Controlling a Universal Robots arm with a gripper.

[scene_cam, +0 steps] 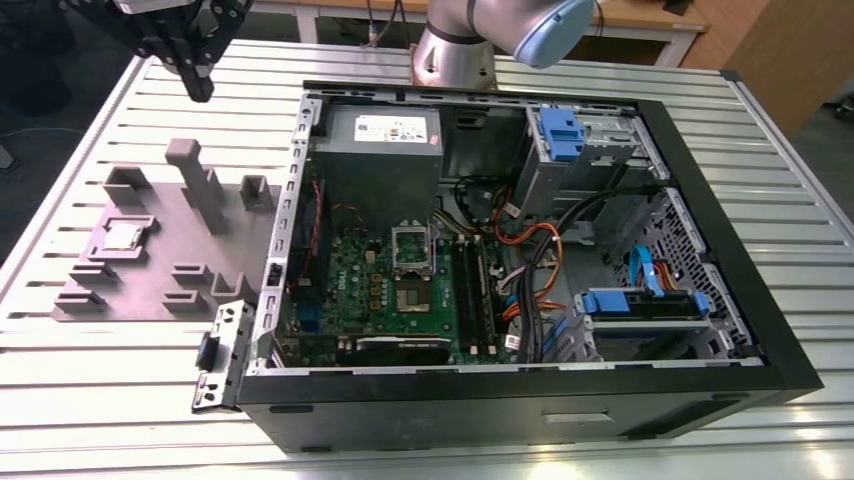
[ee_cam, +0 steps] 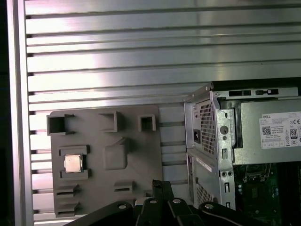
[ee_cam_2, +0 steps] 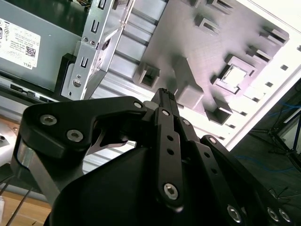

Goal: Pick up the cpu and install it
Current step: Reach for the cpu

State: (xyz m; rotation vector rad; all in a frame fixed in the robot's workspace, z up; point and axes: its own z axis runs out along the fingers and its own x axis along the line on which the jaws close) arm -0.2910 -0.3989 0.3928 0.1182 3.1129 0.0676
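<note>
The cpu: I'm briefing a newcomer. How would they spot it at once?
At the exterior view's left of the open computer case lies a grey fixture plate. The cpu sits in its square recess: the only shiny silver square among matte grey blocks.

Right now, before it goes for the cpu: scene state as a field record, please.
cpu: lies in a square pocket of the grey fixture plate, not picked up
hand: empty, fingers together, up in the air, apart from the cpu
fixture plate: flat on the slatted table, on the exterior view's left of the PC case
PC case: side open, green motherboard visible inside
task status: cpu not yet installed
</note>
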